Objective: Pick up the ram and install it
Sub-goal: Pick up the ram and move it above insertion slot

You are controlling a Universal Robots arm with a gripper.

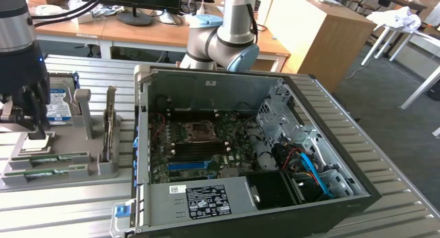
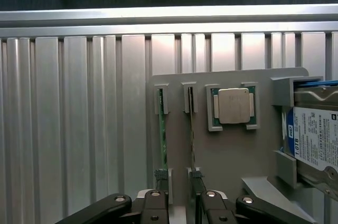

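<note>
- The gripper [image 1: 26, 129] hangs low over the grey tray [image 1: 69, 179] at the exterior view's left, with its jaws spread apart and nothing between them.
- The ram [image 1: 51, 157] lies on edge in a slot of the tray, in the slot closest to the silver chip [image 1: 38, 142].
- In the wrist view the ram [image 2: 191, 139] runs in line with the right finger, and its near end sits just ahead of the gripper [image 2: 182, 211].
- A second ram [image 1: 47, 170] lies in the next slot, parallel and close by; in the wrist view it [image 2: 162, 139] lines up with the left finger.
- Small grey clips on the tray [image 2: 232, 160] hold both sticks at each end.
- Beyond the second ram the ribbed metal table [image 2: 79, 129] is bare out to its raised edge.
- On the ram's other side lies the silver chip [image 2: 234, 105], and past that a hard drive [image 2: 317, 134] stands in its bracket.
- An upright card [image 1: 108, 130] stands on the tray between the ram slots and the open computer case [image 1: 206, 86].
- The case sits just beside the tray on the exterior view's right, its wall rising above the tray and its green board [image 1: 199, 150] exposed inside.
</note>
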